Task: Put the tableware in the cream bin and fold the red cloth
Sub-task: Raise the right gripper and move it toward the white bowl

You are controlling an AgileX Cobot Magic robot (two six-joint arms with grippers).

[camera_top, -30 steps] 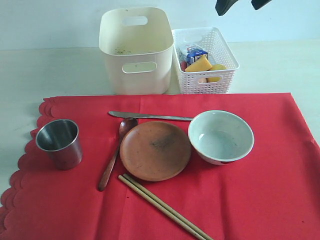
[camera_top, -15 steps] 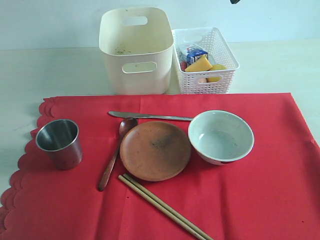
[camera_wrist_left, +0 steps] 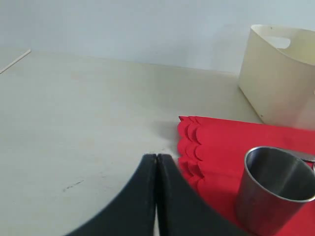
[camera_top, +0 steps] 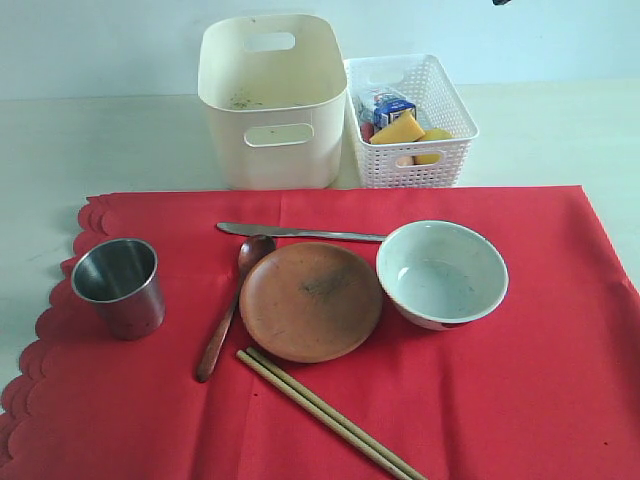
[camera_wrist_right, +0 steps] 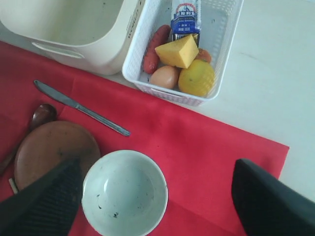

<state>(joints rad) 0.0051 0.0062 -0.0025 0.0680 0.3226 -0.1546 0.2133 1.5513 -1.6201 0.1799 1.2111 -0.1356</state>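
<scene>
Tableware lies spread over the red cloth, which is flat and unfolded on the worktop; every piece is outside the cream bin.

The left jaws are pressed together tip to tip and grip nothing. They hang over bare worktop just off the cloth's scalloped edge. Nearest to them is the steel cup, upright on the cloth beside that edge. The cream bin rises well beyond it.

The right jaws stand wide apart with nothing held, looking down on the cloth. Below the gap between them sits the white bowl, upright, with a few dark specks inside. Just beside one finger lies the round brown plate, and the dark wooden spoon rests at its far rim. Past the bowl and plate the slim metal knife lies flat on the cloth.

Farther off, clear of the cloth, the cream bin stands just beside the white lattice basket. The basket holds a cheese wedge, an egg, a lemon and a milk carton.

The pair of wooden chopsticks lies slantwise on the cloth, one end close to the plate's rim.
</scene>
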